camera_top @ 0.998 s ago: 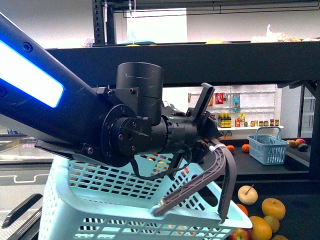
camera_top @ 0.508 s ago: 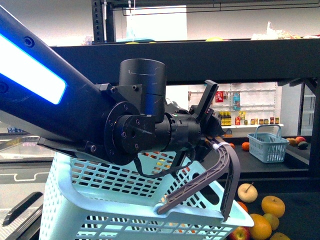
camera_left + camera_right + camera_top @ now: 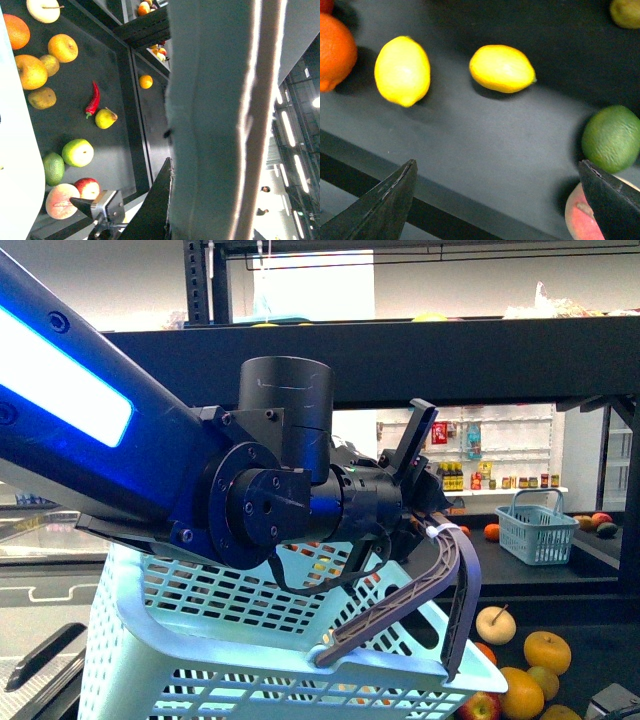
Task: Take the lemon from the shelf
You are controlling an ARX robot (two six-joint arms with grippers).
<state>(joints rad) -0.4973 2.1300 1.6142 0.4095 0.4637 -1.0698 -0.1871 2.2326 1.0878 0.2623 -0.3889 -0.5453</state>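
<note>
Hovering over the shelf [image 3: 470, 145]: right pincer [image 3: 496, 172] is spread wide, with nothing between its fingers [image 3: 390, 205] and no fruit touched yet.

Two lemons lie on the tray. Using the pointed lemon [image 3: 502, 68] as reference:
- It lies on its side, roughly in line with the pincer gap, farther from the lip [image 3: 440, 217] than the fingertips are.
- Round lemon [image 3: 402, 70] is near it, not touching.
- Orange [image 3: 335, 50] is just beyond the round lemon, away from the pointed one.
- Lime [image 3: 612, 137] is near the pointed lemon on the opposite side. Peach [image 3: 587, 212] is beyond the lime, close to one fingertip.

Left pincer [image 3: 425, 495] is up at the handle [image 3: 445, 580] of the basket [image 3: 250, 640]. It is clamped on it.

Risks, my read:
- Two candidates. A half-committed line between them would likely push both away and grab neither.
- Flat tray, oval fruit. An off-centre first contact probably rolls the pointed lemon away, toward the lime or the round lemon.
- Jaws this wide may clip the peach or lime on the way in.
- A low approach could catch the lip.
- Left arm and basket fill the front view, so only the wrist camera covers the grasp.
</note>
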